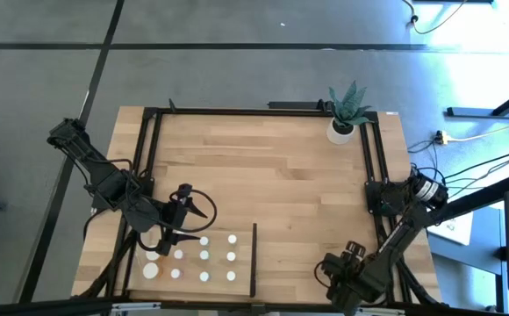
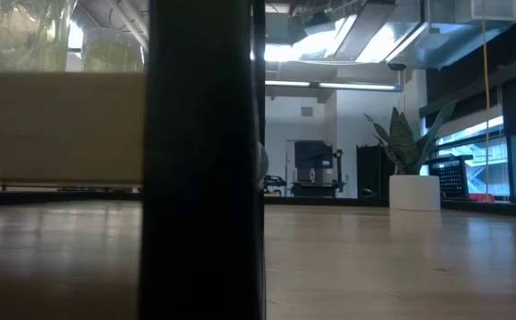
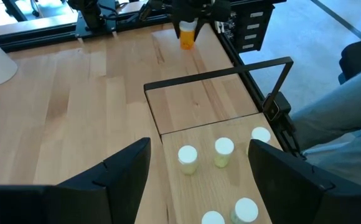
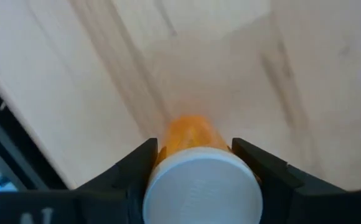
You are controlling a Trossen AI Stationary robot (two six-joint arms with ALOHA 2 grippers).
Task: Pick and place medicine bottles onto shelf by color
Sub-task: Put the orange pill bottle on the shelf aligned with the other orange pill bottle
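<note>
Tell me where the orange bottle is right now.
The orange bottle is clamped in the right gripper at the table's near right corner, right of the shelf; the left wrist view shows it beyond the shelf's black strip.

The left arm reaches in from the left side, and its tool [image 1: 187, 213] has its fingers spread wide apart. The right arm is bent at the near right corner, and its tool [image 4: 194, 163] squeezes an orange bottle [image 4: 190, 134].
</note>
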